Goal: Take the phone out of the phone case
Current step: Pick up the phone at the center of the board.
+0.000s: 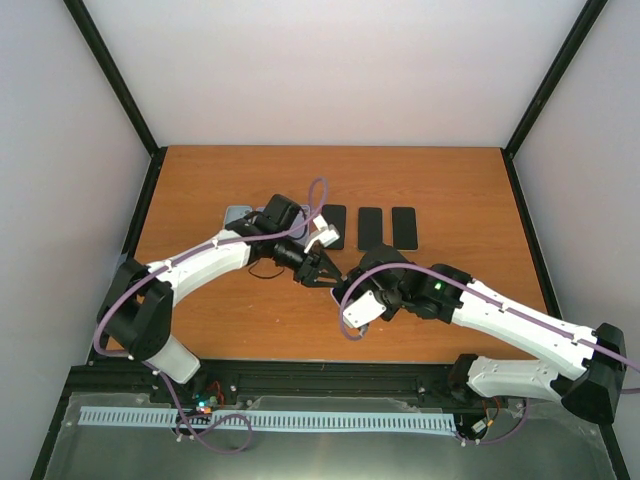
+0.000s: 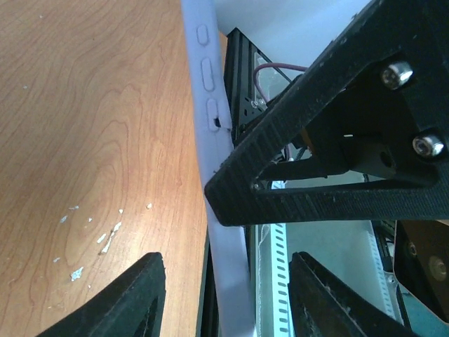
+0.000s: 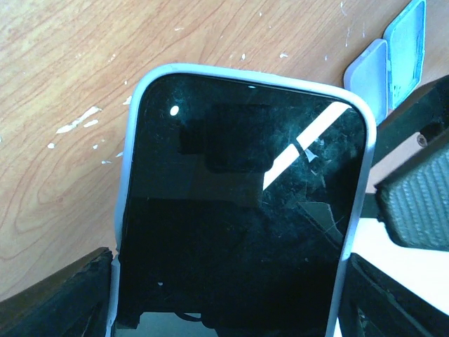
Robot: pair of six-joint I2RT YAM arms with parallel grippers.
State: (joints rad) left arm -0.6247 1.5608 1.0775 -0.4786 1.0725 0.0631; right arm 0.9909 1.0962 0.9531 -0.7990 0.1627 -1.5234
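Wood table point(image 1: 200, 180), pale walls point(image 1: 330, 70), black posts point(image 1: 115, 75). Right gripper point(image 3: 228, 298) pinches phone point(image 3: 238, 210) in case point(image 2: 207, 105); left gripper point(image 2: 228, 298) spread around case edge.

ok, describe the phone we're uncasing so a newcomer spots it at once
Above the wooden table, look near the front middle. The phone there sits in the right pincer, wearing a pale case; the three phones behind lie flat, all black.
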